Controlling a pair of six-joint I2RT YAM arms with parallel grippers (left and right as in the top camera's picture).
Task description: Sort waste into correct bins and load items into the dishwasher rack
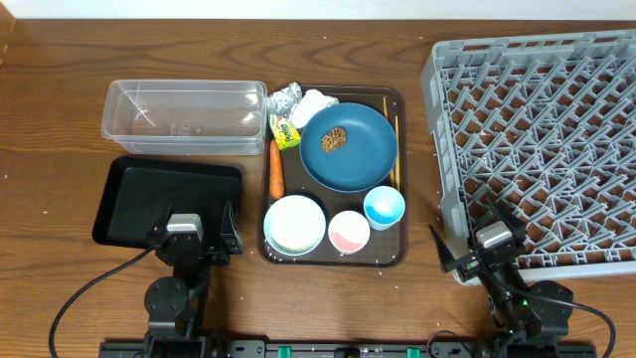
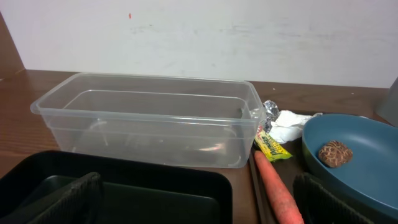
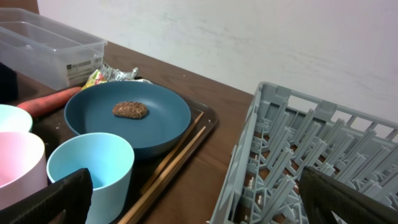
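On the brown serving tray (image 1: 399,249) lie the dark blue plate (image 1: 348,147) with a brown food scrap (image 1: 334,139), a white bowl (image 1: 294,223), a pink cup (image 1: 349,231), a light-blue cup (image 1: 384,207), chopsticks (image 1: 395,134), an orange carrot (image 1: 276,167), a yellow-green wrapper (image 1: 285,131), silver foil (image 1: 285,98) and white tissue (image 1: 312,103). The clear tub (image 1: 184,116) and black tray (image 1: 167,201) stand left of it. The grey rack (image 1: 542,139) is at the right. My left gripper (image 1: 199,239) is open over the black tray's near edge. My right gripper (image 1: 475,251) is open at the rack's near left corner.
The left wrist view shows the clear tub (image 2: 149,118), the black tray (image 2: 124,193), the carrot (image 2: 277,190) and the plate (image 2: 354,155). The right wrist view shows the light-blue cup (image 3: 93,168), the chopsticks (image 3: 171,165) and the rack (image 3: 292,155). A white wall runs behind the table.
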